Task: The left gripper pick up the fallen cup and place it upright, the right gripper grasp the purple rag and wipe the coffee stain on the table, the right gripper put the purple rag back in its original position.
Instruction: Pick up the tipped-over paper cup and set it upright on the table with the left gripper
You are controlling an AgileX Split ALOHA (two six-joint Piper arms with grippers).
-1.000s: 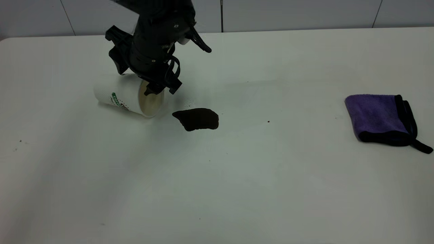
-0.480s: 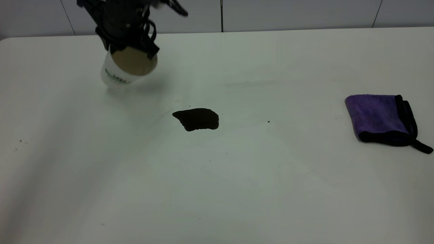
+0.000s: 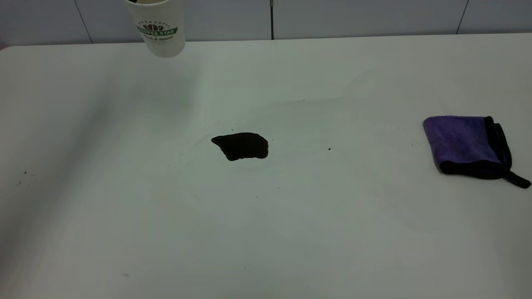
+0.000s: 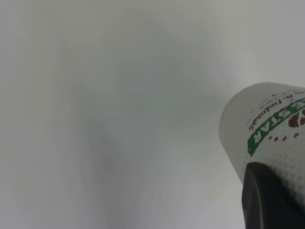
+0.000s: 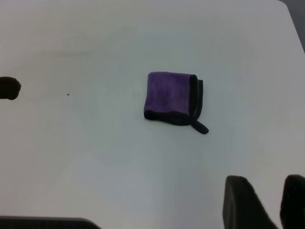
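The tall white paper cup (image 3: 160, 28) with the green "COFFEE STAR" banner and brown bean logo hangs upright in the air above the far left part of the large plain white tabletop (image 3: 266, 232), its rim cut off by the top of the exterior view. What is inside the cup cannot be seen. In the left wrist view a black finger (image 4: 271, 198) of the left gripper lies against the cup wall (image 4: 267, 129) just below the banner, so this gripper is clenched on the cup.

The dark brown, nearly black irregular coffee puddle (image 3: 242, 145) sits near the middle of the tabletop, well apart from the cup. The small folded purple fluffy cloth (image 3: 467, 143) with black edging and loop tab lies flat near the right edge. The right gripper (image 5: 267, 202) hovers high above the tabletop, clear of the cloth (image 5: 172, 98), its black fingers parted and grasping nothing.
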